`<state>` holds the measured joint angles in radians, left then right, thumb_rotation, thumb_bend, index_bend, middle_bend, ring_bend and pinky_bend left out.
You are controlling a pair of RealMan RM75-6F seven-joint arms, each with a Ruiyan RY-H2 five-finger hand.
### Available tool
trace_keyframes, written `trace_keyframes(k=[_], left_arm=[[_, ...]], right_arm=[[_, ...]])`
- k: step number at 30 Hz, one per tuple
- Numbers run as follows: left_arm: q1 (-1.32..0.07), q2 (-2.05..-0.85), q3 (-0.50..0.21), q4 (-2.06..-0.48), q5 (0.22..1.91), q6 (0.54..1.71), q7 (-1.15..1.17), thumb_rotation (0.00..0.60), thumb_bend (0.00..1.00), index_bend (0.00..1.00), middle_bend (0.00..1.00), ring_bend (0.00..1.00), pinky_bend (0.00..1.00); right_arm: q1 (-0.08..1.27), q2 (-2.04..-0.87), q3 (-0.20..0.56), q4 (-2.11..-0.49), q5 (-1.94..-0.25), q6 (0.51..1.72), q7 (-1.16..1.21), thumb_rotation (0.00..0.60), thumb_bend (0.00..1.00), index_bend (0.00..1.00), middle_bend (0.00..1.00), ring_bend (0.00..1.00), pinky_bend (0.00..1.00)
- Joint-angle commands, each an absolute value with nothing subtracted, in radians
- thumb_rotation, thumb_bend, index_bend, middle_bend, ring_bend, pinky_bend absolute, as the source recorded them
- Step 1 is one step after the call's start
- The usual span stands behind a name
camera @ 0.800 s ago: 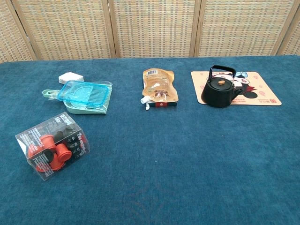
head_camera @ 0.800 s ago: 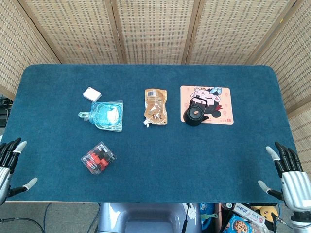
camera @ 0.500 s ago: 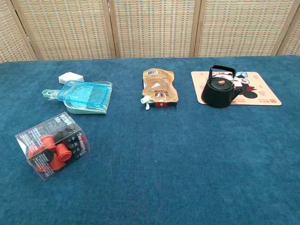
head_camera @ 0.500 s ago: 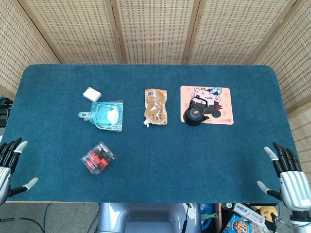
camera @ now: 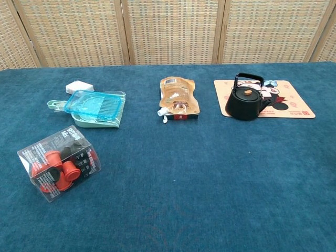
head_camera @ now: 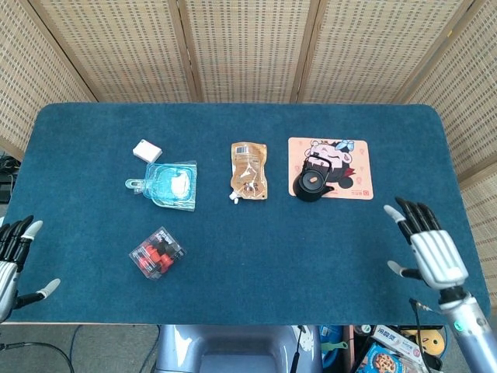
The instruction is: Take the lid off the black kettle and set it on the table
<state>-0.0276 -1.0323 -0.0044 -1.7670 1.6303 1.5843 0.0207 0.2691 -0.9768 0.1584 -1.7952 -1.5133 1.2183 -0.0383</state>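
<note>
The black kettle stands on a cartoon mat at the back right, its handle upright. Its lid, with a small wooden knob, sits on the kettle. My right hand hovers open over the table's front right part, fingers spread, well short of the kettle. My left hand is open off the table's front left corner. Neither hand appears in the chest view.
A brown spouted pouch lies mid-table left of the kettle. A blue dustpan set and a white block sit at left. A clear box of red and black caps lies front left.
My right hand has moved inward from the front right edge onto the table, toward the kettle. The left hand has barely shifted.
</note>
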Motion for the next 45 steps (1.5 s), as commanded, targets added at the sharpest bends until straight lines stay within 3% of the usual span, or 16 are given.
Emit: trace_keyframes(k=[1, 2, 5, 11, 17, 23, 34, 45], left_arm=[[-0.036, -1.037, -0.013, -1.768, 1.611, 1.569, 0.030, 0.600, 0.17, 0.00, 0.00, 0.00, 0.00], [-0.038, -1.039, -0.015, -1.768, 1.604, 1.564, 0.032, 0.600, 0.17, 0.00, 0.00, 0.00, 0.00], [-0.044, -1.041, -0.024, -1.768, 1.581, 1.552, 0.037, 0.600, 0.17, 0.00, 0.00, 0.00, 0.00], [-0.049, -1.042, -0.034, -1.763, 1.549, 1.539, 0.038, 0.600, 0.17, 0.00, 0.00, 0.00, 0.00], [-0.050, -1.042, -0.042, -1.764, 1.532, 1.539, 0.040, 0.600, 0.17, 0.00, 0.00, 0.00, 0.00], [-0.057, -1.042, -0.059, -1.766, 1.489, 1.523, 0.041, 0.600, 0.17, 0.00, 0.00, 0.00, 0.00], [-0.063, -1.045, -0.063, -1.765, 1.462, 1.505, 0.047, 0.600, 0.17, 0.00, 0.00, 0.00, 0.00], [-0.070, -1.048, -0.064, -1.763, 1.453, 1.492, 0.054, 0.600, 0.17, 0.00, 0.00, 0.00, 0.00]], right_arm=[[0.532, -0.969, 0.295, -1.758, -1.334, 0.920, -0.067, 0.600, 0.83, 0.03, 0.01, 0.00, 0.01], [0.569, -0.988, 0.307, -1.739, -1.309, 0.880, -0.066, 0.600, 0.91, 0.05, 0.02, 0.00, 0.02], [0.687, -1.075, 0.334, -1.641, -1.210, 0.762, -0.085, 0.600, 1.00, 0.08, 0.05, 0.00, 0.07], [0.841, -1.236, 0.336, -1.453, -1.038, 0.676, -0.201, 0.600, 1.00, 0.11, 0.08, 0.00, 0.08], [0.929, -1.326, 0.313, -1.342, -0.912, 0.645, -0.302, 0.600, 1.00, 0.11, 0.08, 0.00, 0.08], [1.067, -1.468, 0.215, -1.163, -0.774, 0.621, -0.531, 0.600, 1.00, 0.15, 0.13, 0.00, 0.08], [1.142, -1.599, 0.116, -0.973, -0.580, 0.618, -0.722, 0.600, 1.00, 0.18, 0.16, 0.00, 0.08], [1.142, -1.605, 0.060, -0.924, -0.478, 0.652, -0.833, 0.600, 1.00, 0.27, 0.25, 0.00, 0.08]])
